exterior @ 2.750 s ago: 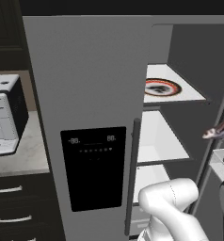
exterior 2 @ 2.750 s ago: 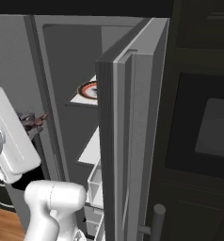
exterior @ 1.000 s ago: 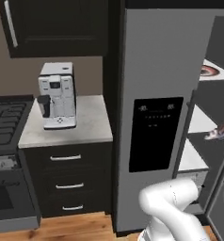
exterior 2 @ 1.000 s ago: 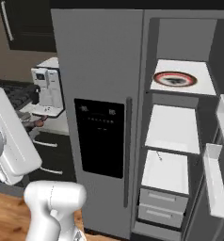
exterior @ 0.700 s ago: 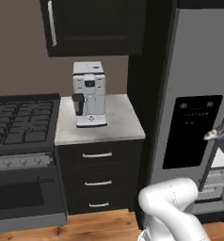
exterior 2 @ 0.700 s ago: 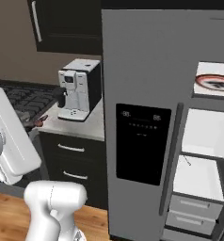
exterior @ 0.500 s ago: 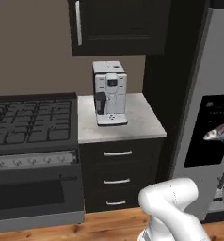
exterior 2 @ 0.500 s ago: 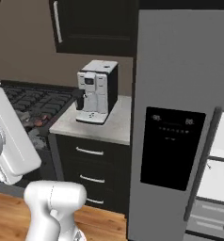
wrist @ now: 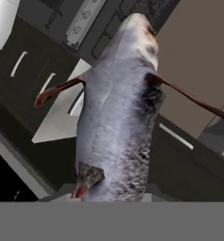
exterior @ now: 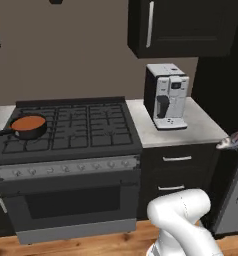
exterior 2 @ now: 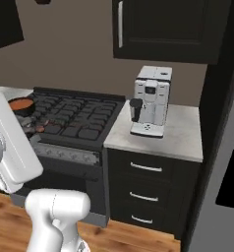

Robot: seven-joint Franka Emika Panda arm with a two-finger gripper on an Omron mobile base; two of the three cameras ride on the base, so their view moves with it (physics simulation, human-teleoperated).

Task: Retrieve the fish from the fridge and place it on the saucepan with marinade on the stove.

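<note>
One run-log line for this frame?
phase: carry | jaws: shut on fish | saucepan: front-left burner of stove, marinade inside | fish not yet placed

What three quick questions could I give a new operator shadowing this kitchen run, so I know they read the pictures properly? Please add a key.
1. True or false: the fish is already lying in the saucepan.
2. Which thing stands on the counter right of the stove? A) a toaster B) a coffee machine C) a kettle
3. Fill in: the orange-brown marinade sits in the pan on the stove's ____ side in the left base view.

Key
1. False: the gripper is shut on the fish, away from the stove.
2. B.
3. Left.
</note>
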